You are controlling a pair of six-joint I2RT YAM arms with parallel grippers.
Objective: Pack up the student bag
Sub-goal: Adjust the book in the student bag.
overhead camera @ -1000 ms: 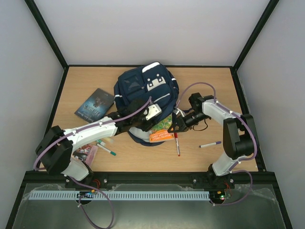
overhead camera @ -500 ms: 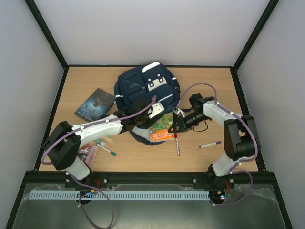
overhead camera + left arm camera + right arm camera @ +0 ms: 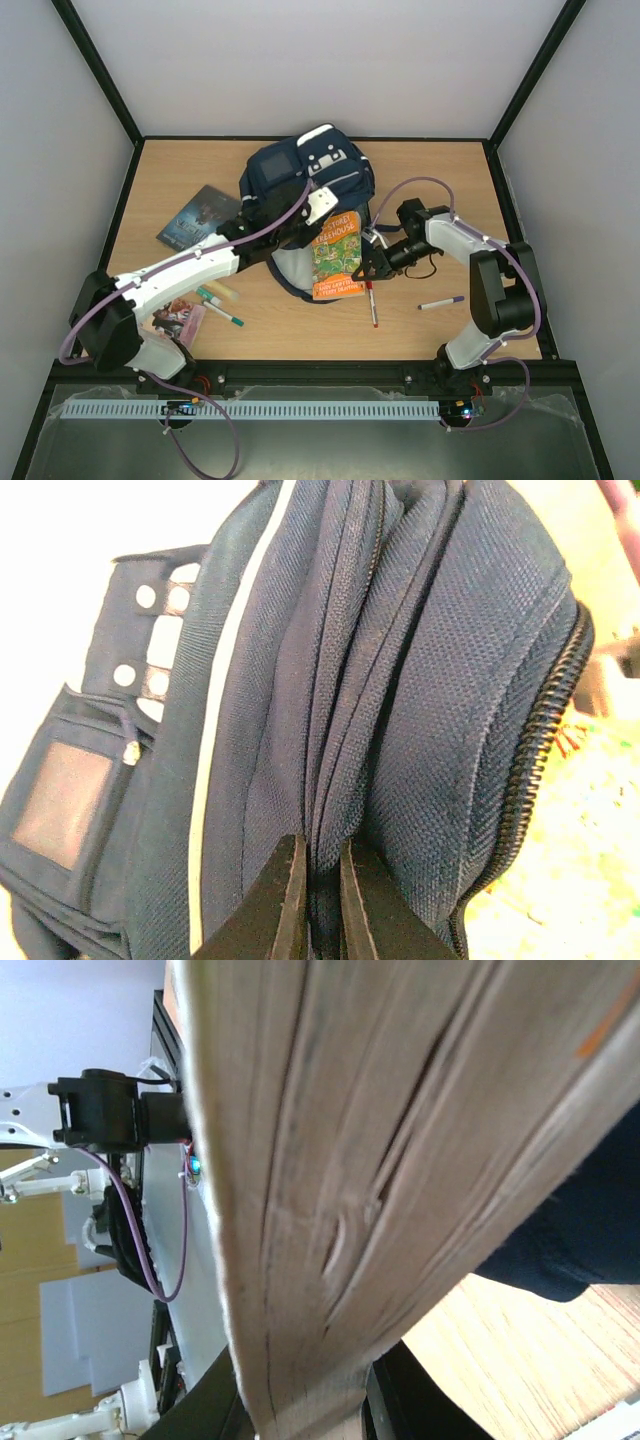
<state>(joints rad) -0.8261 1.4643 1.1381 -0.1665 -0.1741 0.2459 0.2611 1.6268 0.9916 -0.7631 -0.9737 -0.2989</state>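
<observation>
Tabletop (image 3: 200,170): student bag (image 3: 300,680) pinched by left pincer (image 3: 318,852) (fabric fold).

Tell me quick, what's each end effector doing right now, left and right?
Left end effector: closed, pinching a fold of the student bag.
Right end effector: closed on the page edge of the book.

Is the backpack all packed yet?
Not yet. The student bag is open; the left gripper pinches its fabric and the right gripper holds the orange book at the opening. Left on the table: a dark book, pens and a pink booklet.
</observation>
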